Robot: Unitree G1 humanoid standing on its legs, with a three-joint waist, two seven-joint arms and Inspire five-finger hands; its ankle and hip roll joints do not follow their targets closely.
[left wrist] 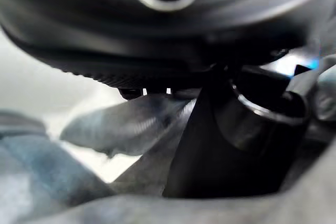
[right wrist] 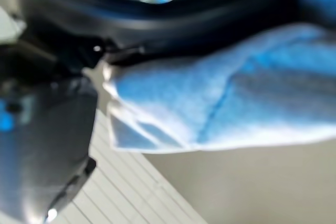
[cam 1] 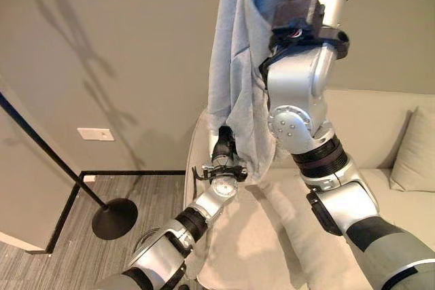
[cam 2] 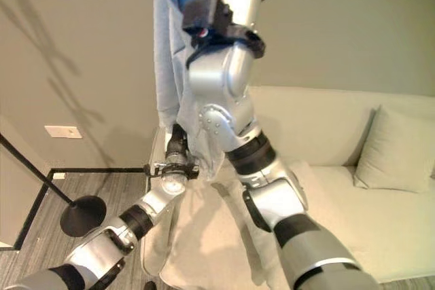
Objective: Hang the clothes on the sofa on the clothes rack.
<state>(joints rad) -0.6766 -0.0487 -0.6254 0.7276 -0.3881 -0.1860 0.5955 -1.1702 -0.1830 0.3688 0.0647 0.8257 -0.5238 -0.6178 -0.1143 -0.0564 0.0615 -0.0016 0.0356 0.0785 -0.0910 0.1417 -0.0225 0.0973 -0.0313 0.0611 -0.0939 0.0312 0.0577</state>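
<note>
Overhead, the right hand (right wrist: 47,129) carries the light blue garment (cam 1: 234,59) raised high, presumably so its hem clears the sofa (cam 1: 380,161) before it goes to the clothes rack (cam 1: 112,216); those fingers clamp the cloth; the garment hangs with its long axis vertical, lower edge pointing down; the left hand (cam 1: 223,146) meets that lower edge, its fingers hidden in folds, so its state is unclear.

A white wall plate (cam 1: 95,134) sits low on the beige wall (cam 1: 136,45). A cushion (cam 2: 394,151) leans at the seat's far end. Grey striped flooring (cam 1: 41,263) lies below.
</note>
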